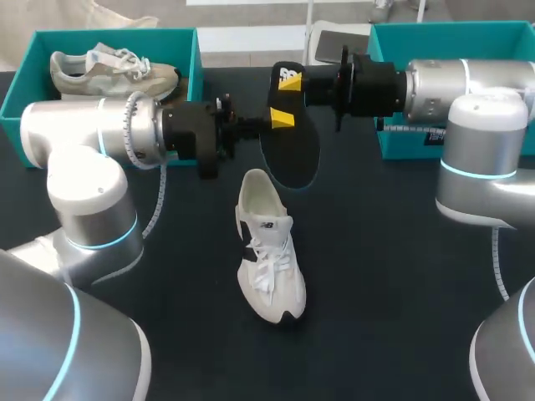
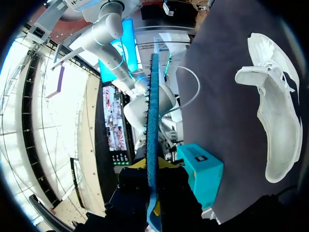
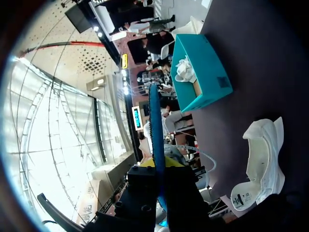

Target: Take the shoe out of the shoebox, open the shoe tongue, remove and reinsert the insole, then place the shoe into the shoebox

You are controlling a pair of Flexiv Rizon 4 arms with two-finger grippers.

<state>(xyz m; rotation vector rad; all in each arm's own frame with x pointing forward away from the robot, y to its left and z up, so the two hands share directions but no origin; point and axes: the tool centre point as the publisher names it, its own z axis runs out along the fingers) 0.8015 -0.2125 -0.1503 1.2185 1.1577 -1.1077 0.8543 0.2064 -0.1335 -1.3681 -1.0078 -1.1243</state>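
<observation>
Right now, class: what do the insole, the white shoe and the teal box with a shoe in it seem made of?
Insole: likely foam under black fabric; thin, dark, matte, blue edge. White shoe: seemingly mesh or synthetic fabric, matte, woven laces. Teal box: probably cardboard; thin, flat, matte walls.

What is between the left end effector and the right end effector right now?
The insole. The left end effector and the right end effector each clamp it from opposite sides. The head view shows this best.
</observation>
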